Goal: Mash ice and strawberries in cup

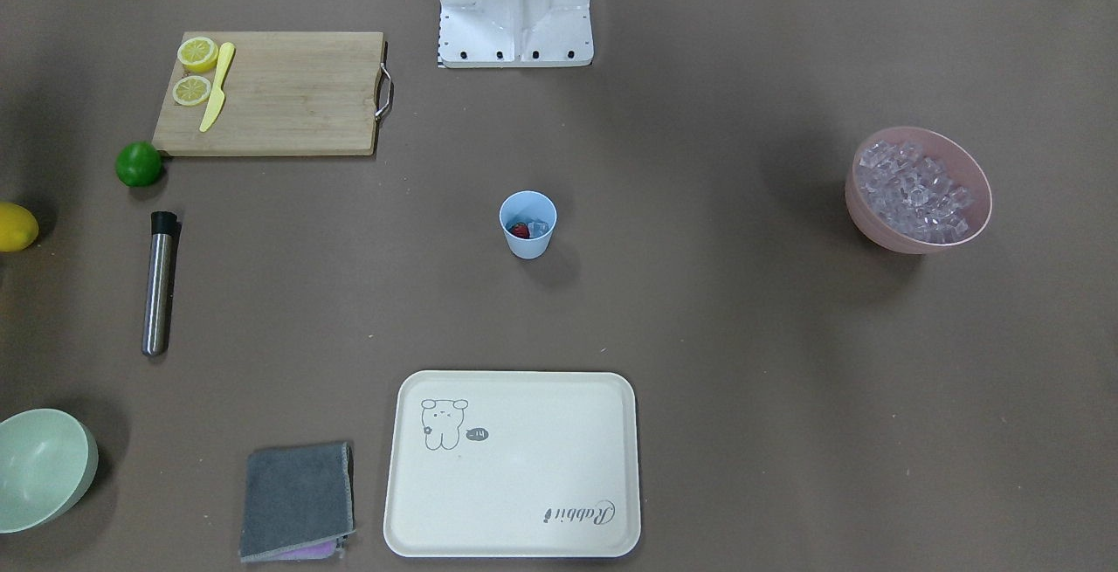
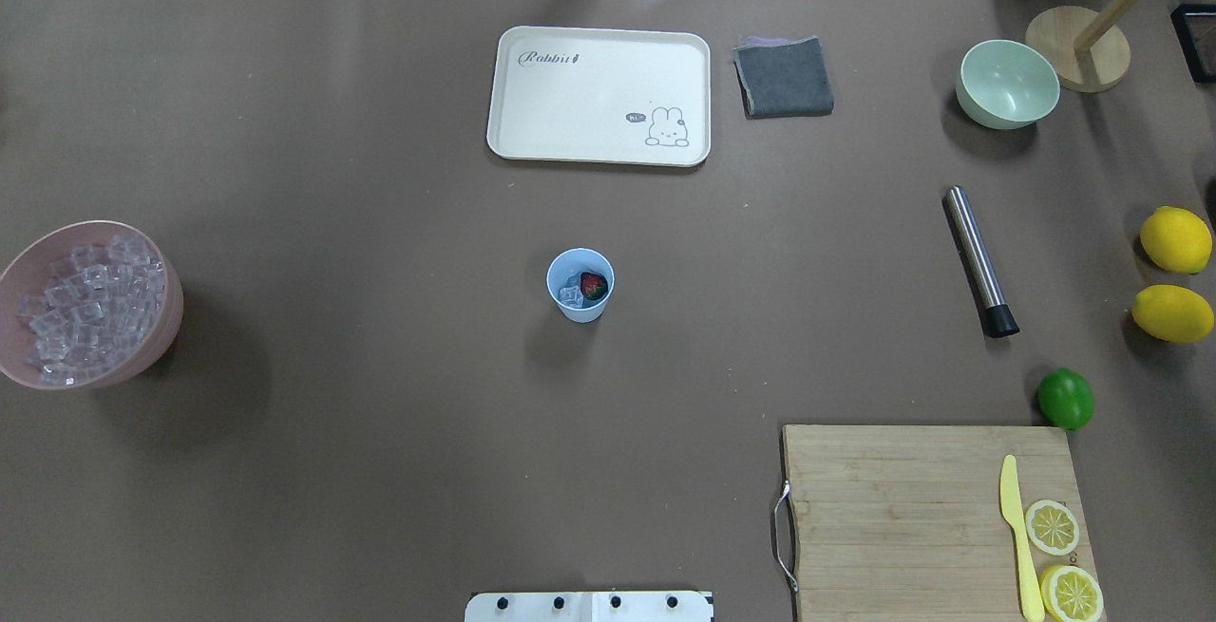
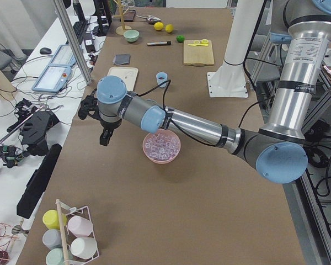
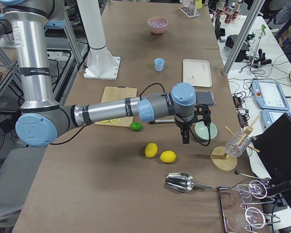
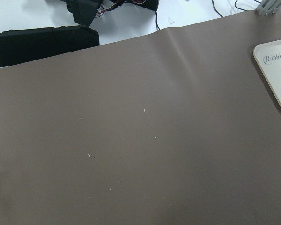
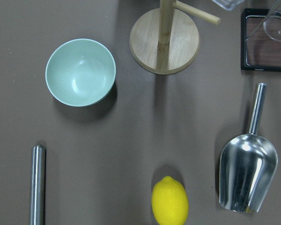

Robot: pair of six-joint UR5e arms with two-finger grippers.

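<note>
On the table's [image 2: 332,432] left side a pink bowl [image 2: 163,342] sits heaped with ice [image 2: 90,304], its side running off the overhead view. The left gripper [image 3: 102,142] hangs in the air beside that bowl, towards the far, operators' edge. It shows only in the side view, its fingers wide open and holding nothing. Its wrist camera looks down on bare brown cover and one corner of the tray [image 5: 278,70].

From the bowl to the middle lies a broad open stretch. The cup [image 2: 580,311] stands upright and alone at the centre, well apart from everything. Inside it are a few cubes on the left and the strawberry [image 2: 594,286] against them on the right. Beyond it, towards the far edge, lies the cream tray with a folded grey cloth [image 2: 783,77] just beside it.

The right side is crowded. A steel rod with a black end [image 2: 978,261] lies flat, with a pale green bowl [image 2: 1007,83] and a wooden stand [image 2: 1078,47] behind it. A cutting board [image 2: 902,518] at the near edge carries a yellow knife [image 2: 1018,537] and two lemon halves [image 2: 1052,526]. A lime [image 2: 1065,398] sits just off the board's far corner, and two lemons [image 2: 1176,239] lie at the right edge.

The right gripper [image 4: 185,141] hangs above the table near the green bowl and the lemons. It is wide open and holds nothing. Its wrist view also takes in a steel scoop [image 6: 247,176].
</note>
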